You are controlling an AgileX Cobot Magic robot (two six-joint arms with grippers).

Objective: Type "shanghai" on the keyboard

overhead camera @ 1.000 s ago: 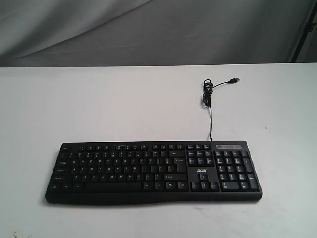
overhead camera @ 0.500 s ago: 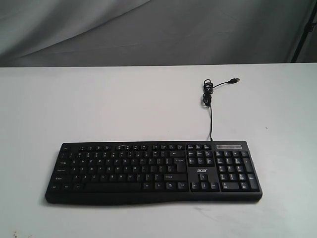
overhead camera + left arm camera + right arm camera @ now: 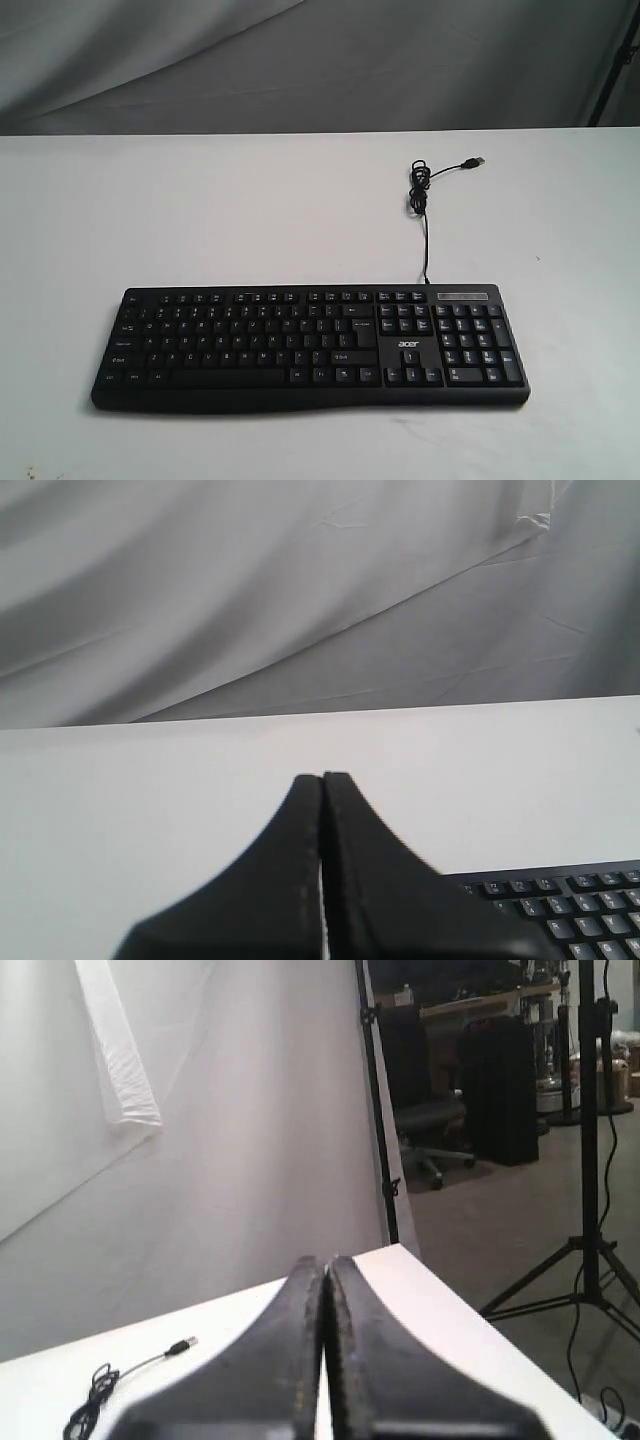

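Observation:
A wide black keyboard (image 3: 310,345) with white legends and an "acer" logo lies flat on the white table (image 3: 200,210), near the front edge. Its thin black cable (image 3: 424,195) runs away from the back edge, coils, and ends in a USB plug (image 3: 477,160). Neither arm appears in the exterior view. In the left wrist view my left gripper (image 3: 322,777) is shut with nothing in it, above the table; a corner of the keyboard (image 3: 570,910) shows beside it. My right gripper (image 3: 327,1260) is shut and empty too, with the cable (image 3: 95,1390) off to one side.
A grey cloth backdrop (image 3: 300,60) hangs behind the table. The right wrist view shows the table's far corner (image 3: 395,1250), a black stand pole (image 3: 375,1100), a tripod (image 3: 590,1160) and an office chair (image 3: 430,1120) on the floor beyond.

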